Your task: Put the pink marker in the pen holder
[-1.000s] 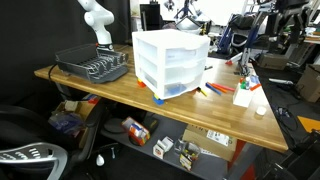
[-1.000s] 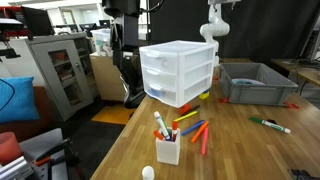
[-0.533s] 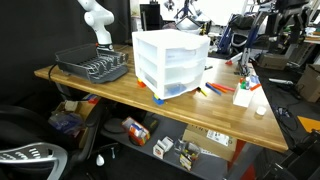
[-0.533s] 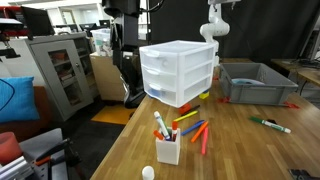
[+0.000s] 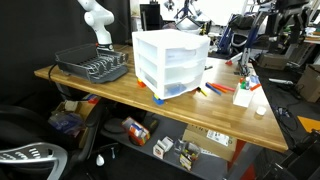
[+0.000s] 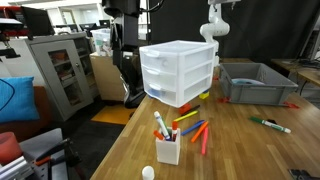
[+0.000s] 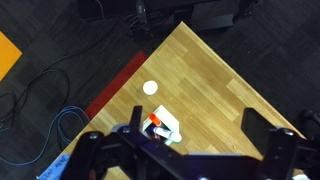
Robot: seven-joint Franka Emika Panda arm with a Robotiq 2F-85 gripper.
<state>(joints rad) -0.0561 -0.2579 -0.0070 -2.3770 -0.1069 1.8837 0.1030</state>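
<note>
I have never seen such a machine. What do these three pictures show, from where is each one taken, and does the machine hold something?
The white robot arm rises behind a wooden table. Two pictures come from cameras outside the robot that look at the table from different places. The third comes from a camera on the arm's wrist and looks down from high above. The dark parts at its lower edge are the gripper, which is the robot's hand. Its fingers stand apart and hold nothing. On the table stand a white drawer unit, a grey rack and a small white pen holder with markers in it. Some loose markers lie beside the holder, and a small white round object lies near it. The markers are too small to tell which one is pink.
</note>
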